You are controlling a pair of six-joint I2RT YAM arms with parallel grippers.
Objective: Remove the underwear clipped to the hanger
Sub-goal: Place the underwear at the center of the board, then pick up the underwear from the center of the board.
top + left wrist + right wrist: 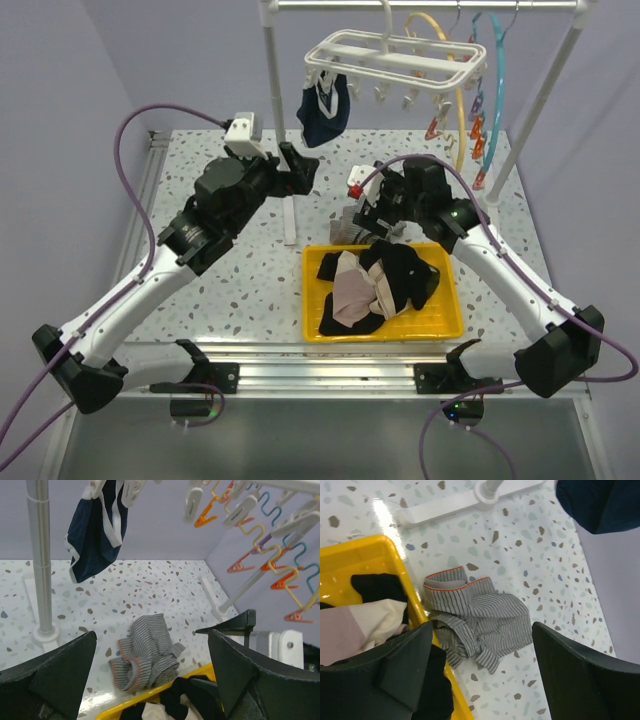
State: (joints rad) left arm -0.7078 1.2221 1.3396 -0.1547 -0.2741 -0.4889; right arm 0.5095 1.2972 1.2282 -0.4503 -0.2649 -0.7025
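Observation:
A navy blue underwear [325, 108] hangs clipped to the left end of the white clip hanger [395, 55]; it also shows in the left wrist view [95, 535]. A grey striped underwear [350, 228] lies crumpled on the table just behind the yellow tray [380, 337], seen closer in both wrist views [147, 652] [480, 617]. Black [405, 275] and pink-beige [355, 295] underwear lie in the tray. My left gripper [303, 167] is open and empty, below and in front of the navy piece. My right gripper [372, 225] is open and empty high above the striped piece.
The rack's white poles [272, 90] [535, 110] and its base foot [291, 215] stand on the speckled table. Coloured wavy hangers with orange clips [480, 100] hang at the right of the rail. The table's metal edge [330, 355] runs in front of the tray.

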